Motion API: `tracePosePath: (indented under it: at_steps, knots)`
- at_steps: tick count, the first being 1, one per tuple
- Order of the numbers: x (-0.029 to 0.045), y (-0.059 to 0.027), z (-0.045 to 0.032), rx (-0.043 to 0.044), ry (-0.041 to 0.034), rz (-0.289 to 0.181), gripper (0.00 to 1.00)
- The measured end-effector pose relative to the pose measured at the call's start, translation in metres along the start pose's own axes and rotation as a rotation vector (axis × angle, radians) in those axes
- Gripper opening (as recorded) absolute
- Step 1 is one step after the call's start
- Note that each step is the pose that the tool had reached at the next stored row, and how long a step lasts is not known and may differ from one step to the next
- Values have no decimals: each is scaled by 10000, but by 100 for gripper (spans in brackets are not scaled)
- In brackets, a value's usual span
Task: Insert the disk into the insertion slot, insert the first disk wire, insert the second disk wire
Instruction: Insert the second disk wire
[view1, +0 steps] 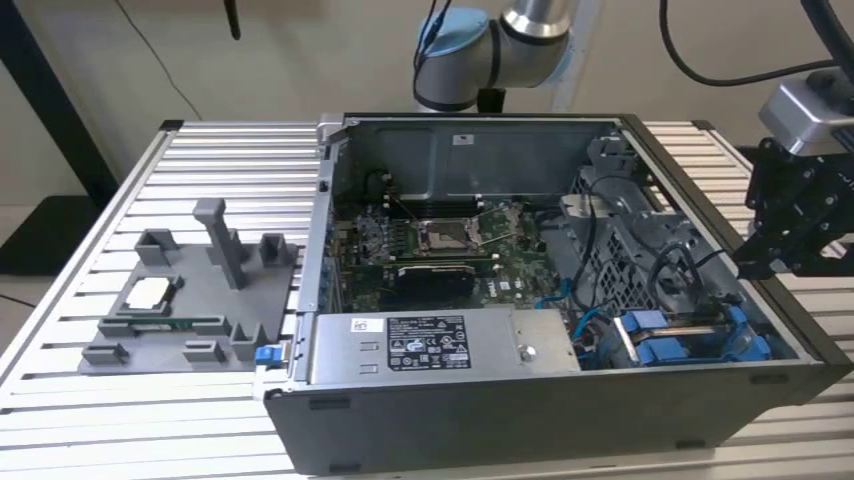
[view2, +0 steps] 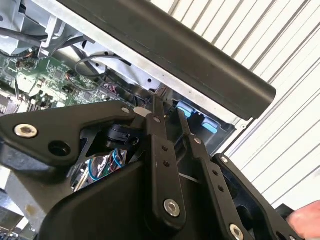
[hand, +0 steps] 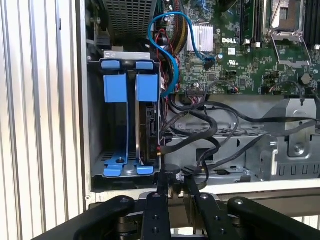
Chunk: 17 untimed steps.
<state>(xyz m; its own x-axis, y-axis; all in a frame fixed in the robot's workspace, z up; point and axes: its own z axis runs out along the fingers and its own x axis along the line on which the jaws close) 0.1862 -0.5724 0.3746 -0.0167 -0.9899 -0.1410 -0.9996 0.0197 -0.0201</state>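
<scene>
The disk (hand: 148, 127) stands on edge in its blue carrier (hand: 147, 87) inside the insertion slot (hand: 89, 125), the grey drive bay at the case's corner. A second blue carrier (hand: 114, 87) sits beside it. In the exterior view the bay (view1: 681, 340) lies at the case's near right. My gripper (hand: 175, 182) hovers over the case rim just outside the bay, also seen in the exterior view (view1: 763, 258) and the second wrist view (view2: 168, 107). Black wires (hand: 200, 125) run from the board towards the disk; one end (hand: 172, 172) lies right at the gripper's tip. Whether it is gripped is unclear.
A blue cable (hand: 165, 50) loops over the motherboard (hand: 240, 45). The grey power-supply box (view1: 441, 345) fills the case's near side. A grey fixture (view1: 187, 300) with small parts lies on the slatted table (view1: 80, 400) at the exterior view's left.
</scene>
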Motion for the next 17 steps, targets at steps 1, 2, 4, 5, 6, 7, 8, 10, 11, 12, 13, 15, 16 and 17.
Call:
tracePosePath:
  at_steps: [1, 2, 4, 5, 6, 7, 8, 10, 11, 12, 13, 15, 16, 17]
  knots:
    - [0, 0, 1, 1, 0, 3, 25]
    - [0, 0, 2, 1, -1, 5, 25]
    - [0, 0, 2, 1, -1, 7, 18]
    - [0, 0, 2, 1, -1, 8, 18]
    - [0, 0, 2, 1, -1, 8, 18]
    - [0, 0, 2, 1, 0, 8, 18]
    - [0, 0, 2, 1, -1, 8, 16]
    - [0, 0, 2, 1, -1, 9, 16]
    - [0, 0, 2, 1, -1, 9, 16]
    - [0, 0, 2, 1, -1, 9, 16]
    - [0, 0, 2, 1, -3, 9, 16]
    - [-1, 4, -8, 2, -2, 13, 16]
    - [-2, 8, -17, 2, -1, 18, 16]
    - [-4, 14, -26, 2, -1, 22, 16]
